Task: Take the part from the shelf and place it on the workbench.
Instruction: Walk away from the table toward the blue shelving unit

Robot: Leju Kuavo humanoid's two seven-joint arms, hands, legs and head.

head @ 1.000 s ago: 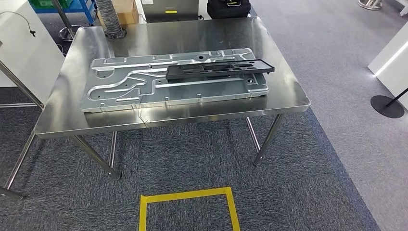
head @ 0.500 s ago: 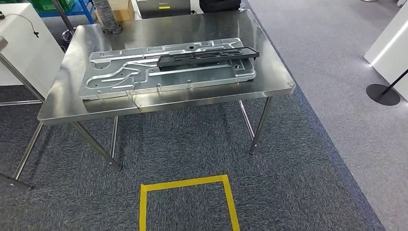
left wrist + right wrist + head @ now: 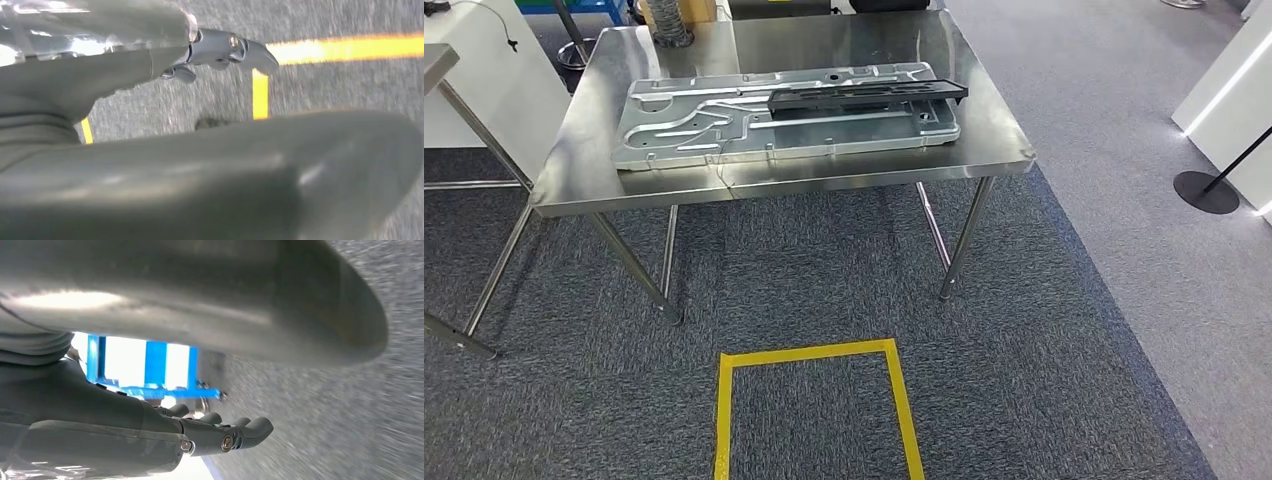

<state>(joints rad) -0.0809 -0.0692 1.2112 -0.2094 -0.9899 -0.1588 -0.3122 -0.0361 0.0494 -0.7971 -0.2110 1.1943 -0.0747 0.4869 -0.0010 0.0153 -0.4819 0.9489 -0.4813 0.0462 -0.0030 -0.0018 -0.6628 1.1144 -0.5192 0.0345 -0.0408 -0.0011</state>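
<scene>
Grey carpet runs under a steel table point(image 3: 984, 120) with a yellow floor square point(image 3: 816, 352) before it. A black part point(image 3: 869, 95) already lies on the metal panel point(image 3: 724, 125) there. Your left hand point(image 3: 220, 50) and right hand point(image 3: 220, 432) hang with fingers loosely extended, holding nothing. If another part is due, turn toward the shelf steadily, keeping both arms clear of the table.

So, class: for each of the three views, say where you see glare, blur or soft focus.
Head view: sharp, with soft reflections on the steel workbench. Left wrist view: the carpet and yellow tape are streaked with blur, and the thumb near the lens is soft. Right wrist view: blown-out white behind the blue frame, carpet smeared.
</scene>
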